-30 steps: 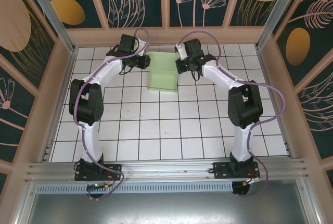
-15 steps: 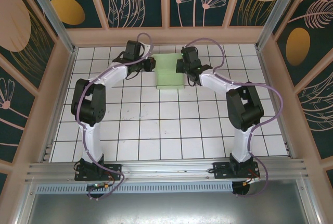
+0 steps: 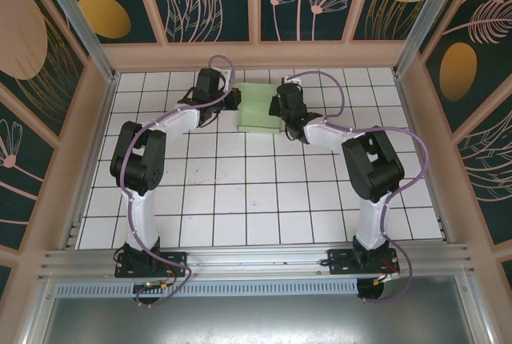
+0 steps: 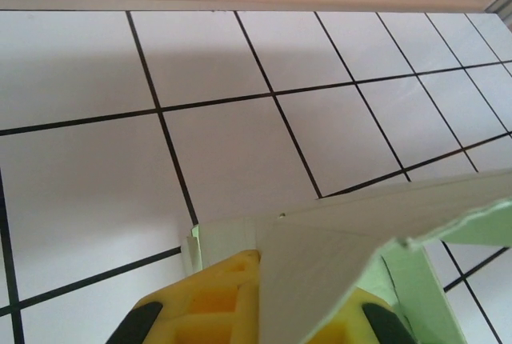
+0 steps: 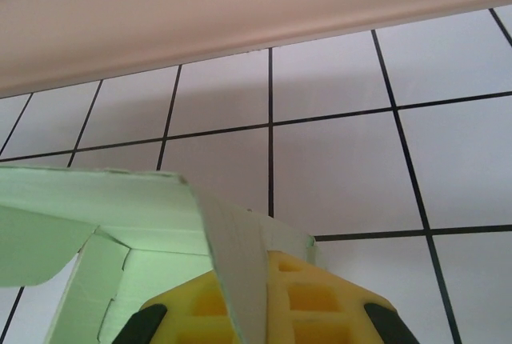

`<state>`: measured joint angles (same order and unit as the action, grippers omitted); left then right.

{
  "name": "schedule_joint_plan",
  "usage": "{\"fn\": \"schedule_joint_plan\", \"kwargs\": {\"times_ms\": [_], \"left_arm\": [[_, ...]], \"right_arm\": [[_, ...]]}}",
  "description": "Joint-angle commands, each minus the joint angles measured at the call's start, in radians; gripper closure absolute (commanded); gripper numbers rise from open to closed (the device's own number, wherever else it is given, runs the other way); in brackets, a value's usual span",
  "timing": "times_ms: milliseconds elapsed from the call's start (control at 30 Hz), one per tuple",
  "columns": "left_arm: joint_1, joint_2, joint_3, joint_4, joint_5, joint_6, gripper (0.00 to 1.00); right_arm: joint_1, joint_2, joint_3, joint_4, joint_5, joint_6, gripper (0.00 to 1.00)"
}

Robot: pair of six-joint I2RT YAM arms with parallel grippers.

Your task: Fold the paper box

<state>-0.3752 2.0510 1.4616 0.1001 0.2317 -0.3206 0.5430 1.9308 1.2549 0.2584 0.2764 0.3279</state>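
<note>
The paper box (image 3: 260,108) is a pale mint-green card piece held over the white tiled floor near the back wall. My left gripper (image 3: 234,102) is at its left edge and my right gripper (image 3: 277,107) at its right edge. In the left wrist view the yellow fingers (image 4: 212,296) are shut on a raised card flap (image 4: 320,280) that stands between them. In the right wrist view the yellow fingers (image 5: 320,296) pinch another upright flap (image 5: 236,264), with the rest of the box (image 5: 96,192) spreading to the left.
The tan back wall ledge (image 3: 256,56) runs close behind the box. Metal frame posts (image 3: 76,24) and side walls enclose the tiled floor (image 3: 256,192). Both arms reach far forward, their bases at the near rail (image 3: 256,260).
Both grippers have carried the box a little right. The arms are stretched about as far out as before, and the box looks more compact.
</note>
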Motion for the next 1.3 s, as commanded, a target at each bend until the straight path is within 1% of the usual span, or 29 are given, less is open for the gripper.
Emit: {"fn": "schedule_joint_plan", "kwargs": {"times_ms": [0,200,333,467,667,967,1133,1267], "left_arm": [[-0.024,-0.04,-0.03,0.115,0.002,-0.058,1.0],[-0.025,-0.049,-0.08,0.153,-0.019,-0.069,1.0],[-0.028,-0.066,-0.123,0.2,-0.028,-0.084,1.0],[-0.031,-0.071,-0.132,0.204,-0.032,-0.106,1.0],[-0.037,-0.085,-0.165,0.228,-0.043,-0.136,1.0],[-0.037,-0.132,-0.272,0.318,-0.042,-0.163,1.0],[-0.038,-0.147,-0.307,0.348,-0.037,-0.164,1.0],[-0.037,-0.149,-0.314,0.348,-0.036,-0.16,1.0]], "right_arm": [[0.021,-0.025,-0.032,0.146,-0.039,0.006,1.0],[0.024,-0.028,-0.086,0.217,-0.034,-0.008,1.0],[0.036,-0.036,-0.129,0.277,-0.007,-0.028,1.0],[0.046,-0.035,-0.14,0.285,0.012,-0.029,1.0],[0.069,-0.038,-0.184,0.343,0.047,-0.039,1.0],[0.088,-0.061,-0.224,0.363,0.088,-0.041,1.0],[0.107,-0.059,-0.233,0.37,0.147,-0.032,1.0],[0.121,-0.059,-0.207,0.334,0.196,0.02,1.0]]}}
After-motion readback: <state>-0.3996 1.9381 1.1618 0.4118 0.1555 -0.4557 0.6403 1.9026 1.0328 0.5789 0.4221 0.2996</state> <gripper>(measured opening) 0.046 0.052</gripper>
